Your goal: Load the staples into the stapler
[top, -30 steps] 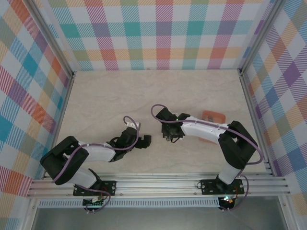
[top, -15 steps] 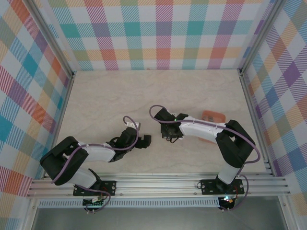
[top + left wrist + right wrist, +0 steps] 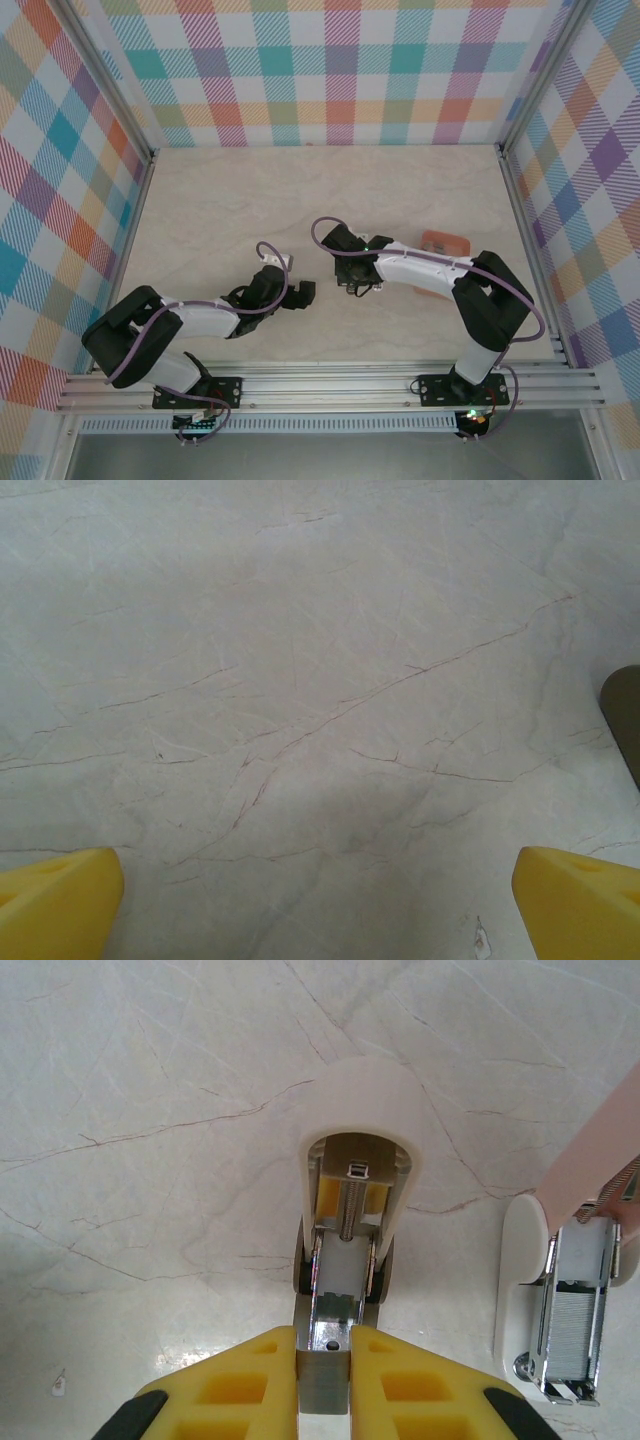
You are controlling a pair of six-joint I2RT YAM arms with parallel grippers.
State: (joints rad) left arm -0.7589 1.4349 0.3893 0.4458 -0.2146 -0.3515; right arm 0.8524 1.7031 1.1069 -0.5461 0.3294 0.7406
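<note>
Yellow fingertips of the right gripper [image 3: 323, 1345] are pressed together on a grey metal bar [image 3: 323, 1385]. The bar runs up into the rounded white shell of the stapler [image 3: 360, 1100], which rests on the pale marble table [image 3: 150, 1110]. Inside the open shell there is bright metal, a thin spring rod and a yellow insert. Just to the right of the stapler, apart from it, lies a white base [image 3: 520, 1260] carrying an open metal channel. In that channel sits a finely ribbed grey strip, the staples [image 3: 575, 1310] by the look of it. A pink arm [image 3: 595, 1155] slants up over that base; whether this part belongs to the stapler cannot be told. From above, the right gripper [image 3: 355, 283] covers the stapler. The salmon-orange tray [image 3: 445, 243] lies to the stapler's right, partly behind the right forearm. The left gripper [image 3: 300, 294] is near the stapler's left side without touching it. In its wrist view the left gripper [image 3: 320, 900] has its yellow fingers spread wide, with bare marble between them.
</note>
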